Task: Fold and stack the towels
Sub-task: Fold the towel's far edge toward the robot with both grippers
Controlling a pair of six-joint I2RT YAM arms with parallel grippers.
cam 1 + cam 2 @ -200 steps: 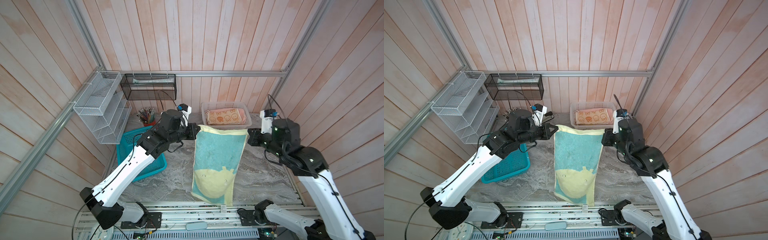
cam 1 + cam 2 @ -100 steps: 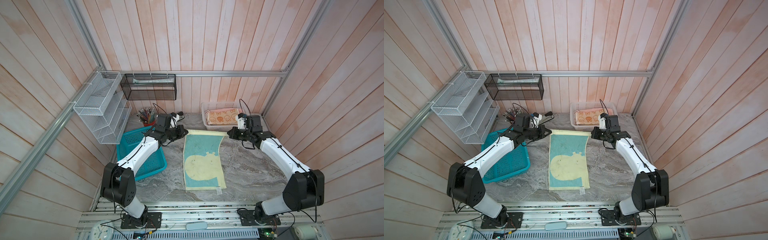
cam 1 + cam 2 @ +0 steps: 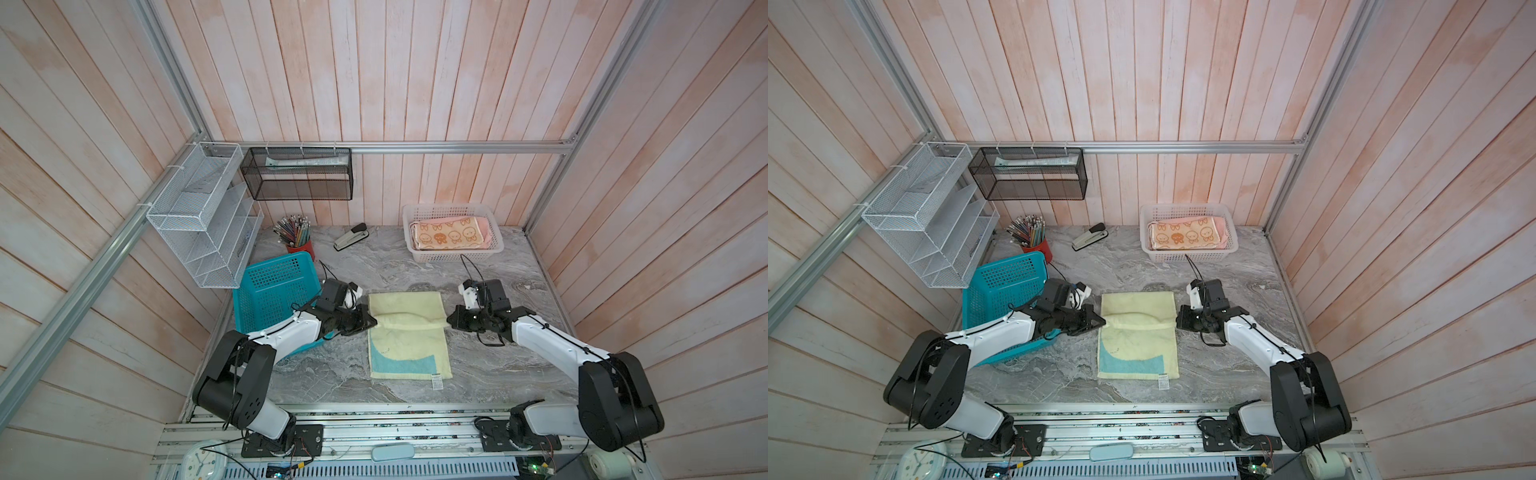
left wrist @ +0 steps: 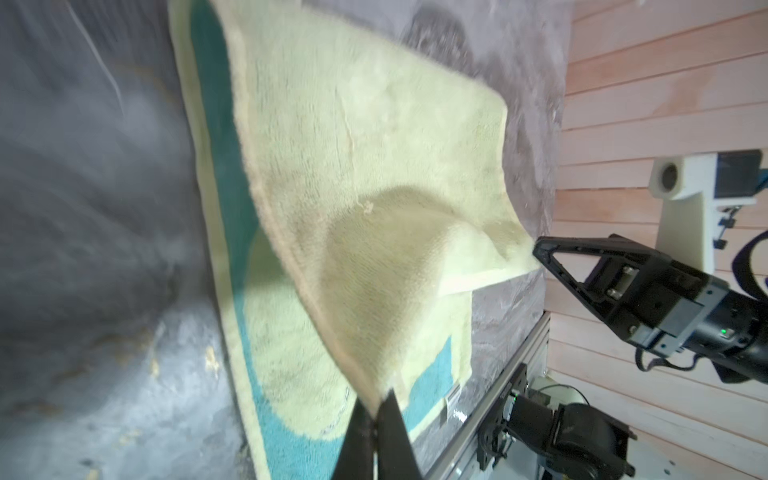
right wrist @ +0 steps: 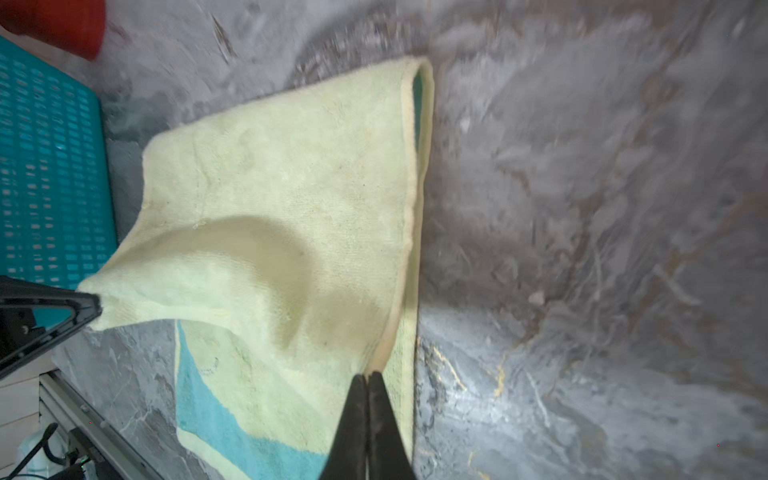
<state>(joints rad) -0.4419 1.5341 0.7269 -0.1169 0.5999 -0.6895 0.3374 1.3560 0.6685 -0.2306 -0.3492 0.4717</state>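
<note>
The centre towel [image 3: 409, 332] [image 3: 1138, 332] lies mid-table [image 3: 332, 374], its far part doubled back over the rest. My left gripper [image 3: 372, 323] sits at its left edge and my right gripper [image 3: 451, 323] at its right edge, level with each other. Behind it to the right stands the open basket [image 3: 453, 257], with a second towel [image 3: 446, 236] lying inside. Behind it to the left lie the stapler [image 3: 351, 242] and, further left, the pencil cup [image 3: 297, 245] (just beside the crate's far corner). The crate [image 3: 272, 291] sits just left of it, partly under my left arm [image 3: 282, 336].
</note>
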